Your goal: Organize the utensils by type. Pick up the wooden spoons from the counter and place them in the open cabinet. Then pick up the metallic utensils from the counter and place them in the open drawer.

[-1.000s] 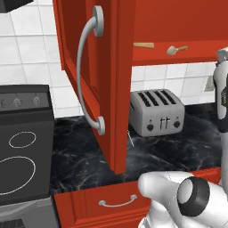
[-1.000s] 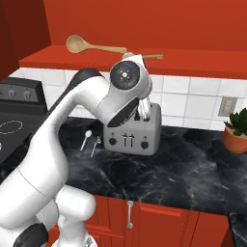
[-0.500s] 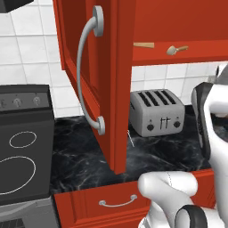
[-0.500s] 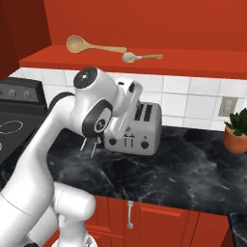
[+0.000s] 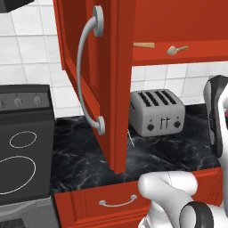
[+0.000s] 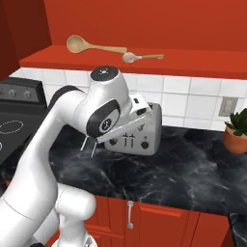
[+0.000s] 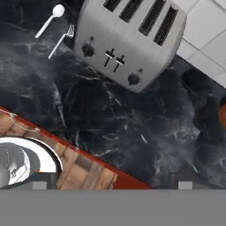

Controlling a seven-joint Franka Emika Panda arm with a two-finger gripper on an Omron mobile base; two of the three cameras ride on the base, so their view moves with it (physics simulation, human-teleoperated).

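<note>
two wooden spoons (image 6: 94, 46) lying on the open cabinet (image 5: 178, 26) shelf; metal spoon (image 7: 50, 20) and fork (image 7: 61, 40) on the black tabletop (image 7: 123, 119) beside the toaster (image 7: 130, 39); hand (image 7: 110, 185) released, seemingly empty, above the tabletop.

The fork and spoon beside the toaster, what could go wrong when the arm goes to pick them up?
The metal spoon and fork lie close together, right beside the toaster, so the open tool may bump the toaster or nudge one utensil while grabbing the other. Both are thin and flat on the glossy counter, so the fingers could slip off.
</note>
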